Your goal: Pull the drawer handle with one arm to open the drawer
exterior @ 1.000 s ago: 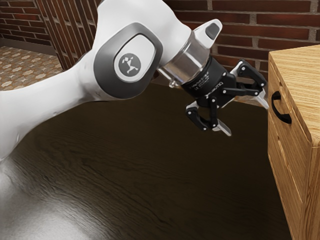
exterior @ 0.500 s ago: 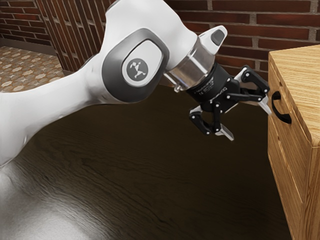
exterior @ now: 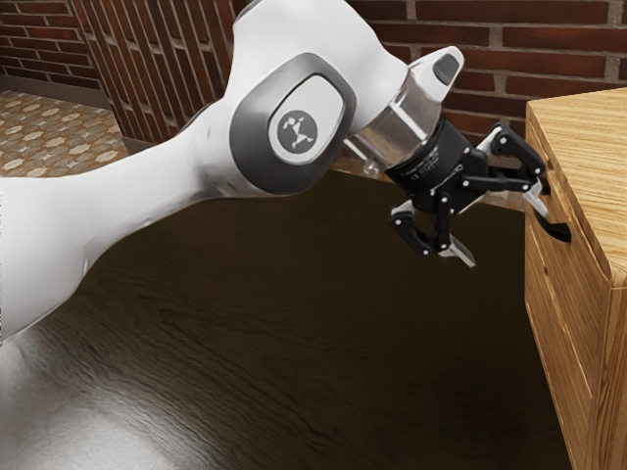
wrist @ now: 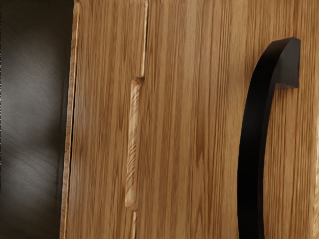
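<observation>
A light wooden cabinet stands at the exterior view's right, its top drawer front facing the arm. The black curved handle is on that front, and its upper part is hidden behind my hand. My black gripper is open just in front of the drawer. Its upper fingertip overlaps the handle's top, while the lower fingertip hangs clear of the cabinet. In the wrist view the handle arcs close across the wood grain of the drawer front; I cannot tell whether a finger touches it.
The dark wood tabletop spreads under the arm toward the exterior view's left. A brick wall and a slatted screen stand behind. A narrow recessed slot runs beside the drawer's seam.
My hand has moved toward the exterior view's right and closer to the cabinet. The upper finger now covers the handle's top. The drawer has not shifted.
</observation>
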Tool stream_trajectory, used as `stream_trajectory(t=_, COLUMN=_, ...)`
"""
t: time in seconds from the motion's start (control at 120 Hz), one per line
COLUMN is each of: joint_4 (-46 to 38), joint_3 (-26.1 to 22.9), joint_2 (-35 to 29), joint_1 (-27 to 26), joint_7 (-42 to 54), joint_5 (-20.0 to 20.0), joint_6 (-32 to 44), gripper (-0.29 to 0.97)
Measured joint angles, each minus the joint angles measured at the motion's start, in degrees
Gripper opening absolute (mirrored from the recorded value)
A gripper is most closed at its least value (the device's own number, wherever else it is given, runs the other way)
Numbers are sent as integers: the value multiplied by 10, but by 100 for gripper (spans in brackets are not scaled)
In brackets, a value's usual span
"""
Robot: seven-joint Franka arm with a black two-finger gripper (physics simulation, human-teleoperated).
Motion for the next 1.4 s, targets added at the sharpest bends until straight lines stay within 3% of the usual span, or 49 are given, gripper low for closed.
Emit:
stream_trajectory(t=0.625, joint_4=32, joint_3=1, joint_2=41, joint_1=4, joint_7=6, joint_5=10, joint_6=-1, gripper=65)
stream_trajectory(t=0.8, joint_4=29, joint_3=4, joint_2=38, joint_1=2, joint_7=6, joint_5=12, joint_6=-2, gripper=49)
stream_trajectory(t=1.017, joint_4=-2, joint_3=17, joint_2=-1, joint_1=0, joint_7=7, joint_5=15, joint_6=-5, gripper=39)
stream_trajectory(t=1.4, joint_4=-73, joint_3=24, joint_2=-61, joint_1=4, joint_7=7, joint_5=19, joint_6=-6, gripper=35)
